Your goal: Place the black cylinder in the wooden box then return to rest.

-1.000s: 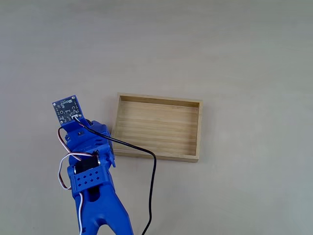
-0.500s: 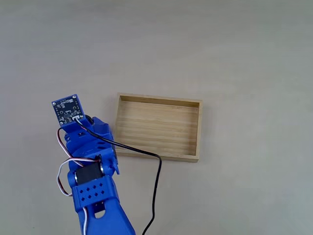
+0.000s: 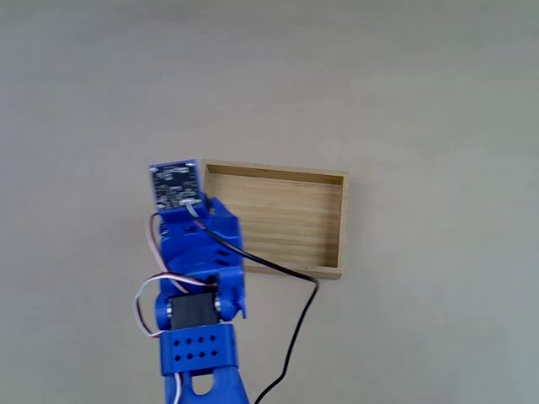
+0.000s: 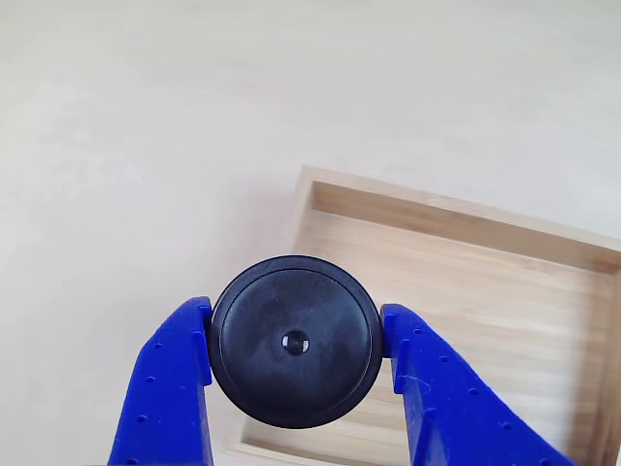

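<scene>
You've swung the arm (image 3: 198, 278) right since a moment ago; it now overlaps the box's (image 3: 324, 223) left wall. The gripper (image 4: 295, 342) is clamped on the cylinder (image 4: 295, 342), hanging over the box's near-left corner. Carry further in before you release.

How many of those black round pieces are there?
1. The black cylinder sits clamped between the blue hand's fingers, above the wooden box's near-left corner. Others could be hidden beneath the arm.

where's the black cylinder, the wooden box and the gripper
black cylinder (image 4: 295, 342), other view, on its round top near the centre dimple
wooden box (image 3: 278, 220), fixed view, on its bare slatted floor
gripper (image 4: 295, 374), other view, midway between the blue fingers, shut on the cylinder
</scene>
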Tool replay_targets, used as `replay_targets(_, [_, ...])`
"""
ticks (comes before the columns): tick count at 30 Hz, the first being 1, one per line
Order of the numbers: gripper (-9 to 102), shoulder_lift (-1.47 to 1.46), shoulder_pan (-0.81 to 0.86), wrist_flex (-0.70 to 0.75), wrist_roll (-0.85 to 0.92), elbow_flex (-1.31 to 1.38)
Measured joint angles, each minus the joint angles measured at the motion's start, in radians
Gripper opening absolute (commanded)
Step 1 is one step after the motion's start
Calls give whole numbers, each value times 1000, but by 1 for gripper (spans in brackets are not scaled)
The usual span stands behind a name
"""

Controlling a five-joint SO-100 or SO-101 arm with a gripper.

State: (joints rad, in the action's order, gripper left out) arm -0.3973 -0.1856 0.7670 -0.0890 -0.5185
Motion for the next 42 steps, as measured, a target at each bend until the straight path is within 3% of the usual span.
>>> replay_targets(9, [18, 41, 121, 2, 0, 0])
replay_targets(42, [18, 299, 238, -176, -67, 3])
